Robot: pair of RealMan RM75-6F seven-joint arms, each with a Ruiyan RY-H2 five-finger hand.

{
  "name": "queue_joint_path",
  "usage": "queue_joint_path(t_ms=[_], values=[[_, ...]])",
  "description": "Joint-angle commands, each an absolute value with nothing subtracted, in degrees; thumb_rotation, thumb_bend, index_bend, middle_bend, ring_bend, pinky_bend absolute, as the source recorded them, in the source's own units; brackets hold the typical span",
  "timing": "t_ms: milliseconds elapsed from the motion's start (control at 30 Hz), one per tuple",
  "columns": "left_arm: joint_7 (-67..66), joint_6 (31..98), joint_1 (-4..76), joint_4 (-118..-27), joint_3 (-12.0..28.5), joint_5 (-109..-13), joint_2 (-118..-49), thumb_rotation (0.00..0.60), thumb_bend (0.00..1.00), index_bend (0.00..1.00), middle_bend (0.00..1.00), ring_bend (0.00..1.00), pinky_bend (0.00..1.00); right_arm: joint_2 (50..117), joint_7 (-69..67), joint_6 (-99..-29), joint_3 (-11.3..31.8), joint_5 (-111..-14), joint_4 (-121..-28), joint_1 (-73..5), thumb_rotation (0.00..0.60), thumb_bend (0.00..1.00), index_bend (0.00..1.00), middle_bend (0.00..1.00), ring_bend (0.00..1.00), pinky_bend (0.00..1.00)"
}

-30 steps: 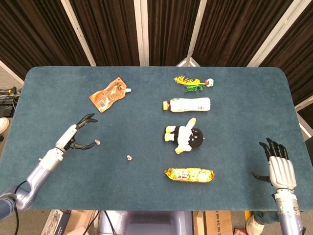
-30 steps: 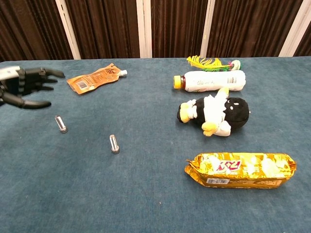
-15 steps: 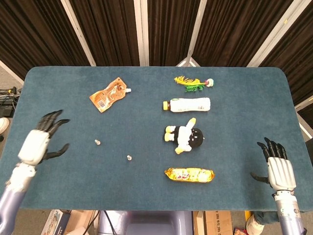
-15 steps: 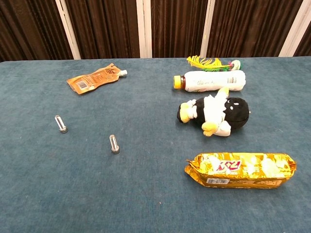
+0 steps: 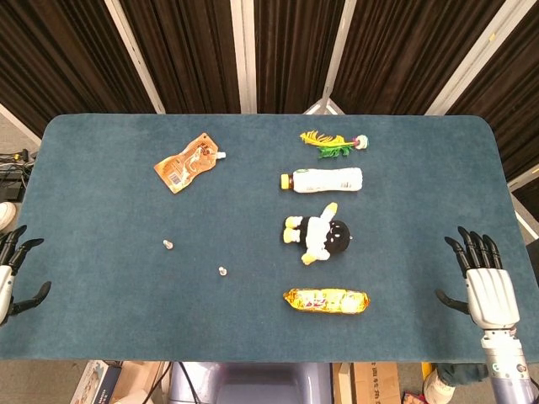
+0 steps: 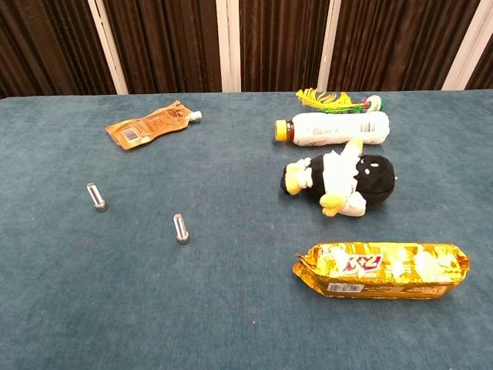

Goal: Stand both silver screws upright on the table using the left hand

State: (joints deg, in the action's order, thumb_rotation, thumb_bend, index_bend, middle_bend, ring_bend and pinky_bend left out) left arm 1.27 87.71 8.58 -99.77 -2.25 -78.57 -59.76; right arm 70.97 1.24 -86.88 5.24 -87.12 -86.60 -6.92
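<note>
On the blue cloth left of centre, both silver screws stand upright and apart: one [image 6: 96, 196] nearer the left edge, the other [image 6: 181, 229] closer to the front and middle. Neither looks tilted, so the task appears done; the sound course is to leave them alone and keep any arm motion away from them. Left hand [image 5: 10, 273] sits at the table's left edge, fingers spread, holding nothing. Right hand [image 5: 487, 290] is raised at the far right, fingers likewise spread and empty.
</note>
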Motion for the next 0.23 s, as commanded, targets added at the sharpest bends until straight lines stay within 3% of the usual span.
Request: queue_joint_path(t_ms=[33, 233], values=[[1.5, 87.0, 8.6, -99.1, -1.9, -79.0, -60.3, 0.600, 0.44, 0.20, 0.00, 0.00, 0.00, 71.2, -0.1, -88.6, 5.3, -88.7, -85.4, -6.6, 0.600, 0.00, 0.18, 0.05, 0.01, 0.00], [3.2, 89.1, 8.3, -96.1, -1.7, -84.1, -62.6, 0.600, 0.44, 0.21, 0.00, 0.00, 0.00, 70.6, -1.2, -89.1, 5.1, -89.4, -85.2, -6.4, 0.600, 0.00, 0.18, 0.05, 0.01, 0.00]])
